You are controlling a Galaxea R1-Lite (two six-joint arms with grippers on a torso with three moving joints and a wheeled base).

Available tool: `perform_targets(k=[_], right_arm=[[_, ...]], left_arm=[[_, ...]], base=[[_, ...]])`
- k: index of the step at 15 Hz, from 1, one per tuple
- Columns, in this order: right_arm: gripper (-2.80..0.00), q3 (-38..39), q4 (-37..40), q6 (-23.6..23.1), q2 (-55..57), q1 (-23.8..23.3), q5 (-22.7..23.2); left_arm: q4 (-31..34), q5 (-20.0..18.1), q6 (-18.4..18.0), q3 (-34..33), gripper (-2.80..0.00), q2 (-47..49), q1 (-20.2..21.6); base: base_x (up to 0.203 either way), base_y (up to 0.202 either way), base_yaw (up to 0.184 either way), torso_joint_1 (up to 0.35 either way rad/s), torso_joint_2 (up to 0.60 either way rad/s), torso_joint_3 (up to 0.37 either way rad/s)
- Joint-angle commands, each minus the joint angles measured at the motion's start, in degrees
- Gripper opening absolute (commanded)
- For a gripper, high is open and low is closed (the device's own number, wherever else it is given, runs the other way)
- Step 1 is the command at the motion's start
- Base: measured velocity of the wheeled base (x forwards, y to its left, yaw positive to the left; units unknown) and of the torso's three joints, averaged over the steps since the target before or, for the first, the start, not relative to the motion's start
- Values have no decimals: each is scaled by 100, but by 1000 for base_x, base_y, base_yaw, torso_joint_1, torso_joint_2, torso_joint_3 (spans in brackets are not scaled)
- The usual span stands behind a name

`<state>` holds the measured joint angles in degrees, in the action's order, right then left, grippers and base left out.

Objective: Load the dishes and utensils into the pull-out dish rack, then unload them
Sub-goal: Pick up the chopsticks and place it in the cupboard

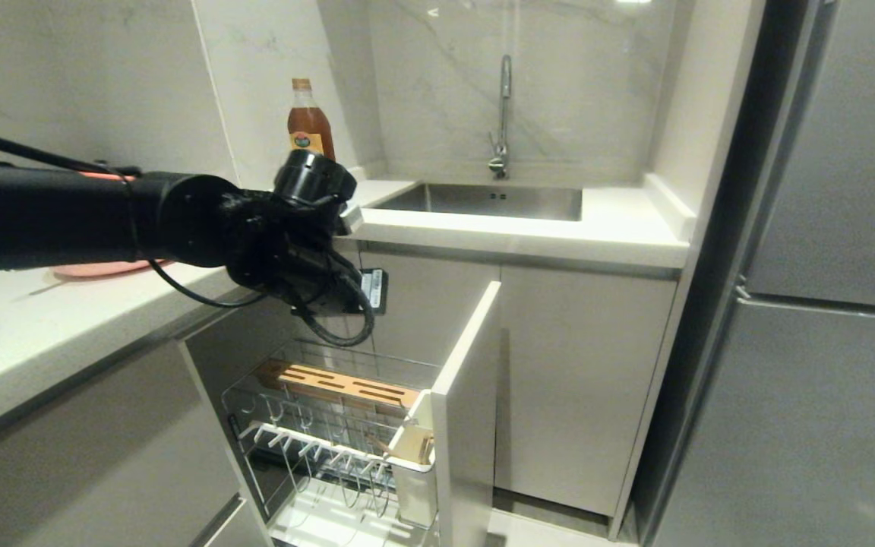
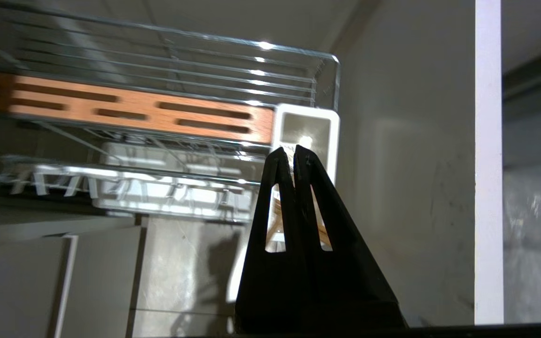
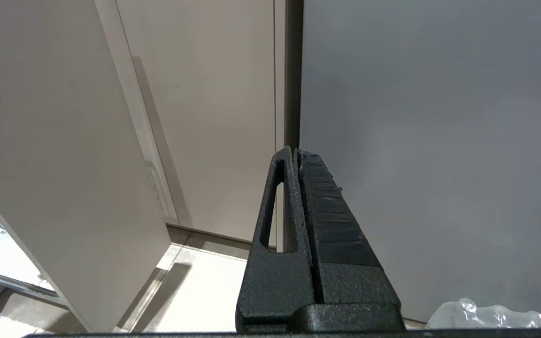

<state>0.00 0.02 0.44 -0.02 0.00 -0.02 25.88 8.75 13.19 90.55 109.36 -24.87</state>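
Now my left gripper [image 2: 293, 155], jaws pressed together and empty, hangs above the open rack [image 1: 316, 425], the chopsticks in its near white cup [image 1: 416, 456] below me. The plate [image 1: 103, 267] lies behind on the left counter. The far bottle [image 1: 309, 121] label is unreadable.

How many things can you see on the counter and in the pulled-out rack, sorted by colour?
Pink: 1, the plate on the counter.
Amber: 1, the bottle.
Light wood: 2, the slotted strip and the chopsticks in the white cup.
White: 1, that cup.
Total: 5.
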Motion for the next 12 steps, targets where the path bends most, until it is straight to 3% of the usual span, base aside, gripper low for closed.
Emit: perform_targets(k=[1, 4, 8, 12], right_arm=[[-280, 0, -2, 0, 2, 0, 2], [-280, 0, -2, 0, 2, 0, 2], [-280, 0, -2, 0, 2, 0, -5], [-280, 0, -2, 0, 2, 0, 2]], left_arm=[[14, 9, 2, -238, -280, -885, 285], [14, 72, -12, -474, -280, -1842, 554], [6, 661, -89, -821, -280, -3259, 650], [10, 1021, -482, -1042, -280, -4632, 1090]], base=[[0, 0, 0, 0, 0, 0], [0, 0, 0, 0, 0, 0], [0, 0, 0, 0, 0, 0], [0, 0, 0, 0, 0, 0]])
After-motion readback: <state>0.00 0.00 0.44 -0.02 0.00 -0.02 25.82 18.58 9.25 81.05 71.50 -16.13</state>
